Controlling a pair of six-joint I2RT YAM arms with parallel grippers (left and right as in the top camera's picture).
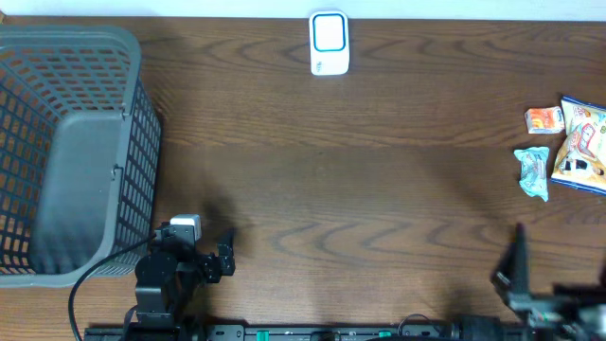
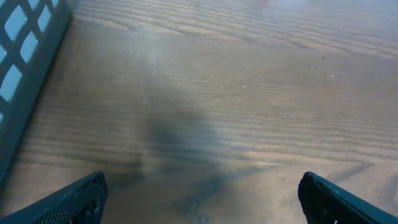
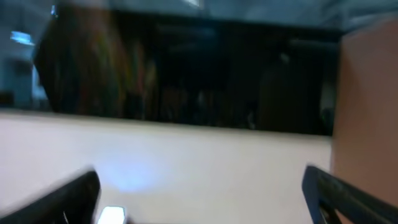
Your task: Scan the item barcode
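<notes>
Black fingers point(image 2: 74, 202) of the left hand point(image 2: 200, 196) stand wide apart, empty, over the dark wooden surface point(image 2: 249, 93), with the grey plastic mesh basket point(image 2: 25, 68) just left of it. The right hand point(image 3: 199, 199) is equally spread. Crinkly coloured snack packets point(image 1: 579, 147) lie ahead of it, and the white, blue-framed barcode scanner point(image 1: 329, 44) sits far ahead to its left.

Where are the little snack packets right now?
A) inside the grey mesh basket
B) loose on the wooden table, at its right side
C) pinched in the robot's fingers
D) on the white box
B: the colourful snack packets lie loose on the brown wooden table at its right side, far from the grey plastic mesh basket.
</notes>
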